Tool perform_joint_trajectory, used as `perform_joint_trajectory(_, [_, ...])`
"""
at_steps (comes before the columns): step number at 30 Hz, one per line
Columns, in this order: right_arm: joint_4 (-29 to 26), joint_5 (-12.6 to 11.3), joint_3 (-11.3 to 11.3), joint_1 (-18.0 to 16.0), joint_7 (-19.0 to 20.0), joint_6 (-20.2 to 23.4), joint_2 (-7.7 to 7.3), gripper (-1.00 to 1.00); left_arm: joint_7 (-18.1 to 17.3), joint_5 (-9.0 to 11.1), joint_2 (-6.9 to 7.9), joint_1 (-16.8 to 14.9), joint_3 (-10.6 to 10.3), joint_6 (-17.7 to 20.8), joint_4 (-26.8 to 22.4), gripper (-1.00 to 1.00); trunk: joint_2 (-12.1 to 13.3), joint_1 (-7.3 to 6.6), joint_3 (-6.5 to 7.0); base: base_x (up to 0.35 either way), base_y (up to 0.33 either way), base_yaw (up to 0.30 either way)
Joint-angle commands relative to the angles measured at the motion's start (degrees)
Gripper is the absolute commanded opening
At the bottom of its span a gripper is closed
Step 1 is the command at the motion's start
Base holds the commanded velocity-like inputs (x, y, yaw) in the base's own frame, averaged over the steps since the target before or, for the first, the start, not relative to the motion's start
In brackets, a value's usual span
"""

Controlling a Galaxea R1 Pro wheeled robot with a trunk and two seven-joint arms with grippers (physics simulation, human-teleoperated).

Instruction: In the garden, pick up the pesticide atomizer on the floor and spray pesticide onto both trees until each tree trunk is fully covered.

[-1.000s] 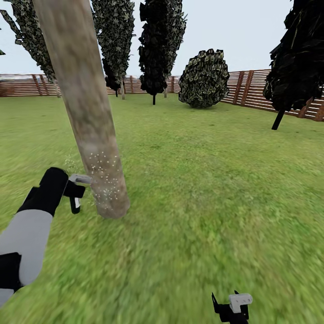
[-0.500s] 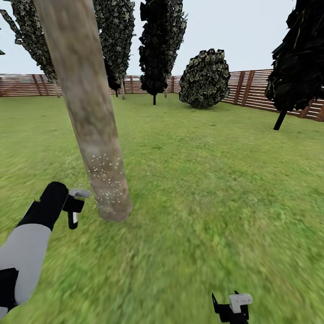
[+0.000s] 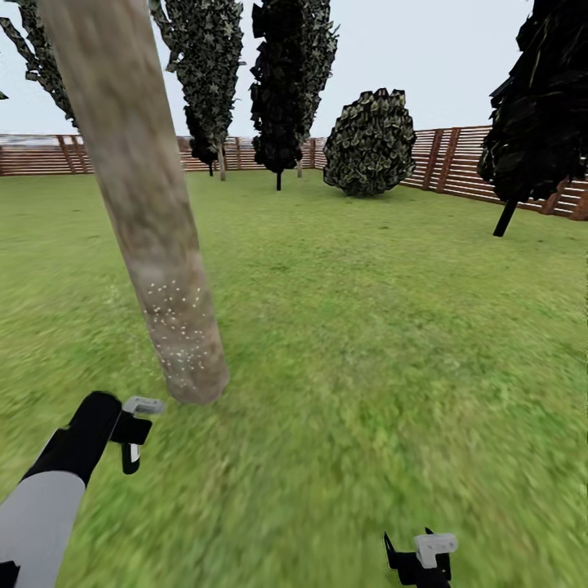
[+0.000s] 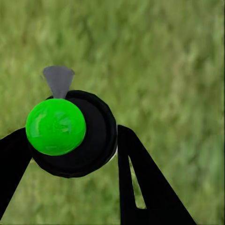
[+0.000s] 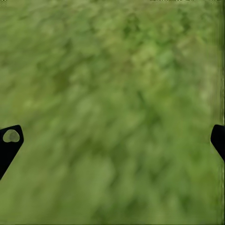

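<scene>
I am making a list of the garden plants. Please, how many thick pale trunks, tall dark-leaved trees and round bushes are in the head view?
Thick pale tree trunk: 1
Tall dark-leaved trees: at least 5
Round bush: 1
Total: at least 7

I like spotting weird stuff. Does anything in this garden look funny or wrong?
The trunk leans instead of standing straight, and only its lowest part carries pale specks of spray; the bark above is bare. Nothing else stands out.
</scene>
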Motion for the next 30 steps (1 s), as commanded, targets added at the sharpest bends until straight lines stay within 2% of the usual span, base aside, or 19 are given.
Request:
perform_joint_trajectory(1, [0.0,0.0,-0.01,0.0,0.03,-0.01,0.0,1.0,0.43,1.08,-0.06,0.22,1.68,-0.52,0.0,-1.0,0.0,0.0,0.0,0.113,-0.273,0.0])
perform_joint_trajectory(2, [0.0,0.0,-0.01,0.0,0.04,-0.01,0.0,1.0,0.97,1.89,-0.09,0.38,2.95,-1.57,0.08,-1.0,0.0,0.0,0.0,0.126,-0.272,0.0])
perform_joint_trajectory(4, [0.0,0.0,-0.01,0.0,0.04,0.01,0.01,1.0,2.46,2.55,-0.1,0.85,4.1,-4.35,0.28,-1.0,0.0,0.0,0.0,0.136,-0.271,0.0])
perform_joint_trajectory(7, [0.0,0.0,-0.01,0.0,0.03,0.01,0.01,1.0,5.35,2.93,-0.32,1.11,4.68,-6.16,0.45,-1.0,0.0,0.0,0.0,0.161,-0.256,0.0])
perform_joint_trajectory(11, [0.0,0.04,0.02,0.0,0.08,0.01,0.15,1.0,5.95,2.95,-1.08,1.21,4.85,-6.44,0.44,-1.0,0.0,0.0,0.0,0.17,-0.248,0.0])
perform_joint_trajectory(18, [0.0,0.06,0.05,0.0,0.09,0.02,0.34,1.0,6.05,2.9,-1.17,1.56,4.87,-6.54,0.46,-1.0,0.0,0.0,0.0,0.056,-0.266,0.023])
perform_joint_trajectory(30, [0.0,0.08,0.08,0.0,0.09,0.02,0.45,1.0,5.96,2.94,-1.17,2.03,4.78,-6.55,0.36,-1.0,0.0,0.0,0.0,0.0,-0.277,0.259])
